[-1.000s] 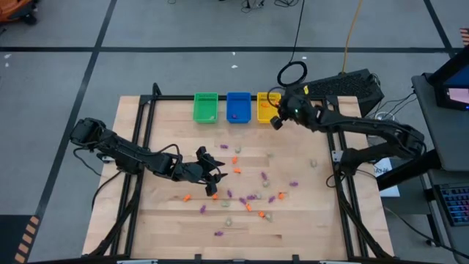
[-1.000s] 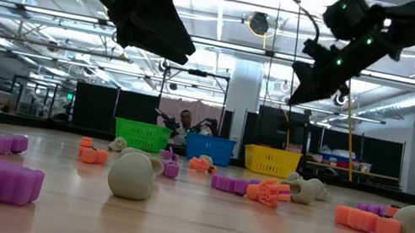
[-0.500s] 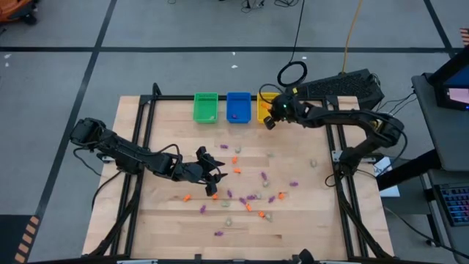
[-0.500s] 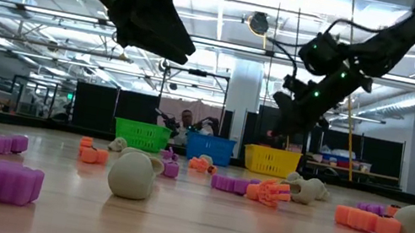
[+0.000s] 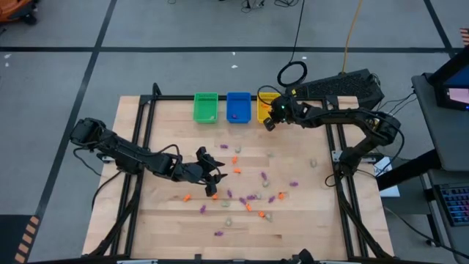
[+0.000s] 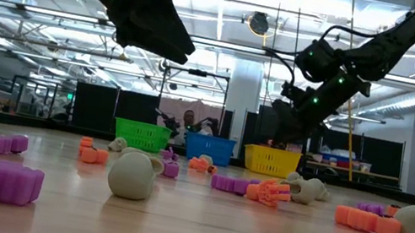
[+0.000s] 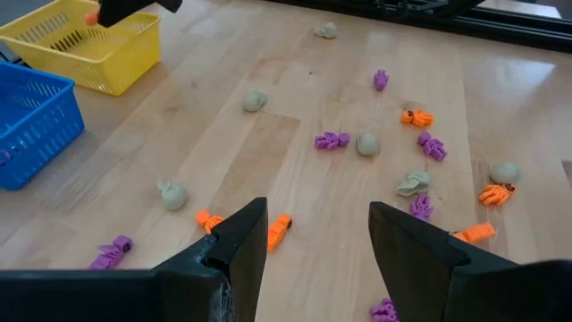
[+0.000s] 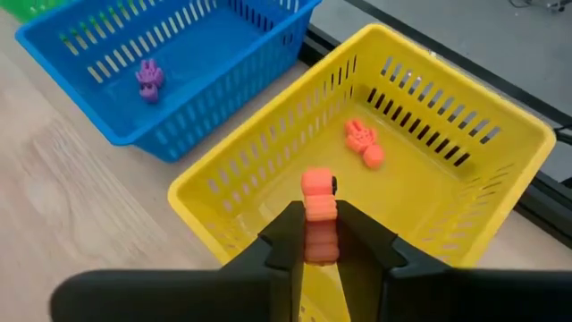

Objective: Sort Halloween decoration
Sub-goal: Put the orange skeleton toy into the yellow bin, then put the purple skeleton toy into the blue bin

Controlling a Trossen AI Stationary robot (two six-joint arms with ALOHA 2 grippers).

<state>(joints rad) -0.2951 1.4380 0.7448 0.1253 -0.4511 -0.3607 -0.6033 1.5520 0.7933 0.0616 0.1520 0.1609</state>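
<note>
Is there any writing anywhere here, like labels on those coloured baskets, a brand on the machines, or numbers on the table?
None that can be read.
Green bin, blue bin, yellow bin: plain plastic mesh, no labels.
Wooden table: bare, no marks or numbers.
The two dark arms: no brand or lettering shows.
Screen at the far right edge: lit, but too small to read.

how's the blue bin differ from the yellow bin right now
The blue bin holds a purple trinket; the yellow bin holds an orange trinket. The right gripper hangs over the yellow bin, pinching another orange piece; nothing hangs over the blue bin. Both are slatted rectangular baskets standing side by side.
</note>
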